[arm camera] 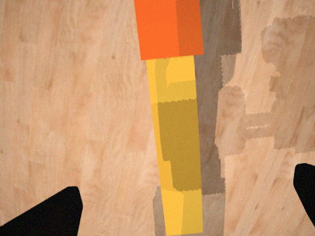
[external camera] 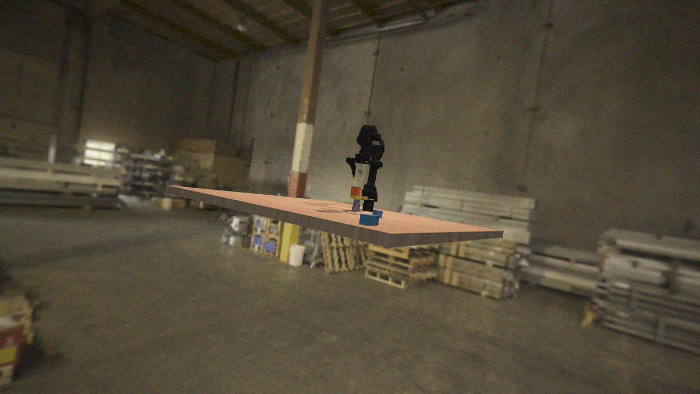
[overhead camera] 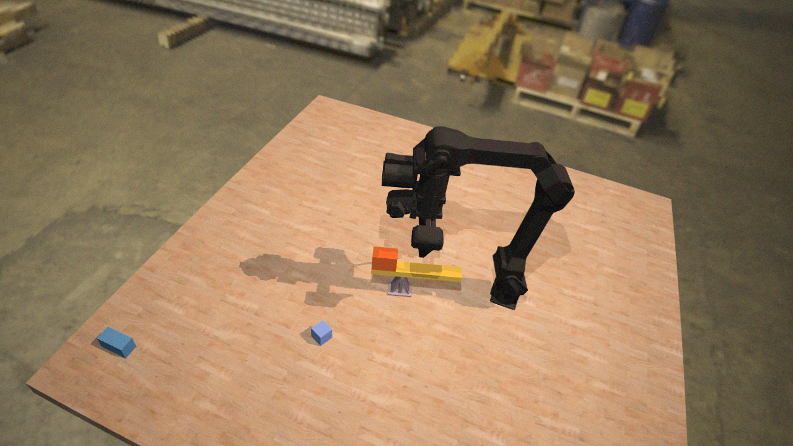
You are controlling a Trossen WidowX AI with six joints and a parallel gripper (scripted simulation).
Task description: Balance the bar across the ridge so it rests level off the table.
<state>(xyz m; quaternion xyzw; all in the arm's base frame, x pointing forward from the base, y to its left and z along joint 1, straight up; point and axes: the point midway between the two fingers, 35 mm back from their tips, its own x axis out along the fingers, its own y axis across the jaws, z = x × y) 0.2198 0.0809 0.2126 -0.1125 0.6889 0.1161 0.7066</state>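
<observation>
A yellow bar with an orange block on its left end lies across a small grey ridge on the wooden table. The bar looks about level, with both ends off the table. My gripper hangs above the bar's middle, open and empty, clear of the bar. In the wrist view the bar and the orange block run up the middle, and my two fingers stand wide apart at the lower corners. In the exterior view the bar is small and my gripper is above it.
A small light blue cube and a blue block lie near the table's front left. The arm's base stands right of the bar.
</observation>
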